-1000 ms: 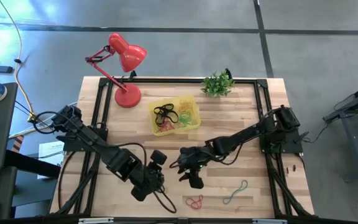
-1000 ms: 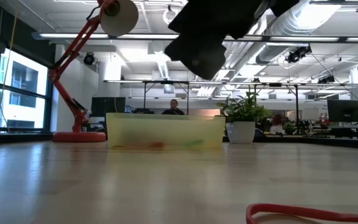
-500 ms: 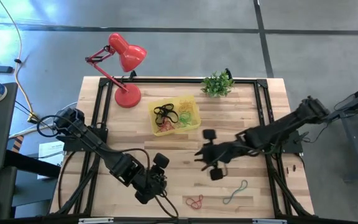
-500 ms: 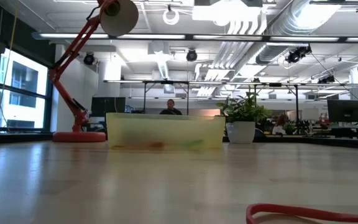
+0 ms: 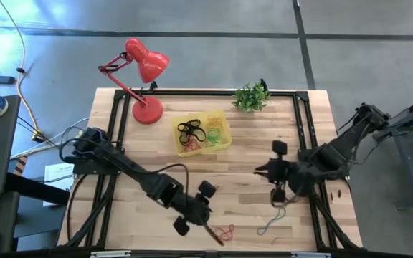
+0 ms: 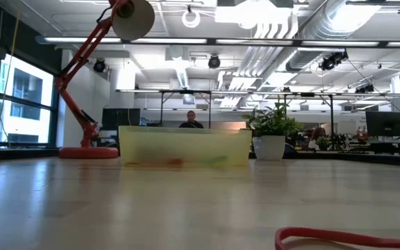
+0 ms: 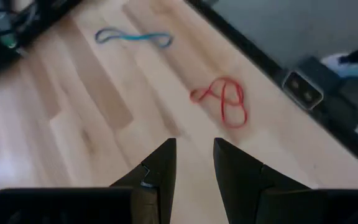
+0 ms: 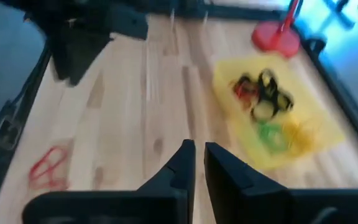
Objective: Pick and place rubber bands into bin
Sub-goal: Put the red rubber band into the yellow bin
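High view: wood table (image 5: 156,154) on grey floor. Bin (image 5: 202,132) with rubber bands sits mid-table. Left gripper (image 5: 205,215) slightly open, empty, near red band (image 5: 225,231). Right gripper (image 5: 281,174) nearly closed, empty.

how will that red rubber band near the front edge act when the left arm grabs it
Probably floppy: the red rubber band lies flat, twisted into crossed loops. Likely very light, being thin cord. It may drape or slip from the left pincer, whose fingers stand slightly apart short of it.
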Available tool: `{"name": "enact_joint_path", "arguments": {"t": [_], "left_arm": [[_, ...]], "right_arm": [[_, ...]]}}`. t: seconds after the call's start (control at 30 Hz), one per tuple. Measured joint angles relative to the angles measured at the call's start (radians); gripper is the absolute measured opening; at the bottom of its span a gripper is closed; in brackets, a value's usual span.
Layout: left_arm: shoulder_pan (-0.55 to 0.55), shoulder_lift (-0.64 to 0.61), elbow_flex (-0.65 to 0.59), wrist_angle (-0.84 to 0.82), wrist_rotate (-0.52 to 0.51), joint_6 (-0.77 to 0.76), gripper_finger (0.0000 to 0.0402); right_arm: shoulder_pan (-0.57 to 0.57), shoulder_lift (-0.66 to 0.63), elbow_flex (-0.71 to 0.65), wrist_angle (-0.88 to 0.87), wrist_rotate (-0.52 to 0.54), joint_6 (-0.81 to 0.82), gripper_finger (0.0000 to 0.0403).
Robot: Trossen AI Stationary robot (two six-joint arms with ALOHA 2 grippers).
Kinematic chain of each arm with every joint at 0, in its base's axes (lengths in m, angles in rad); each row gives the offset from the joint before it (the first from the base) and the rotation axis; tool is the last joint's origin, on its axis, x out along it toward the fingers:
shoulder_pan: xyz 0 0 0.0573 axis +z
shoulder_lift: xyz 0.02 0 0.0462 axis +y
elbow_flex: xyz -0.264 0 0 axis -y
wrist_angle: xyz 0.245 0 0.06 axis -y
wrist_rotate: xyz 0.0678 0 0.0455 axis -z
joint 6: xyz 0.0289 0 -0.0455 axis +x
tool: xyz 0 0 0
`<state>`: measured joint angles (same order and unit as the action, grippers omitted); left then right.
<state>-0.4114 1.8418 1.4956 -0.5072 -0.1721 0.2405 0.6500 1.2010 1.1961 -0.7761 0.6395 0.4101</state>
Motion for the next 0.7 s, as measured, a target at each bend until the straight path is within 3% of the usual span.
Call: {"name": "enact_joint_path", "arguments": {"t": [0.17,0.43,0.7], "left_arm": [[0.038,0.059,-0.001,0.046,0.102,0.037,0.0097],[0.051,0.154,-0.003,0.187,0.264,0.106,0.0097],[0.051,0.229,0.039,0.223,0.277,0.181,0.0097]], "right_arm": [[0.100,-0.002,-0.001,-0.129,0.019,0.231,0.0025],[0.319,0.017,-0.001,-0.232,0.280,0.527,0.0067],[0.363,0.039,-0.001,-0.260,0.267,0.615,0.0109]]}}
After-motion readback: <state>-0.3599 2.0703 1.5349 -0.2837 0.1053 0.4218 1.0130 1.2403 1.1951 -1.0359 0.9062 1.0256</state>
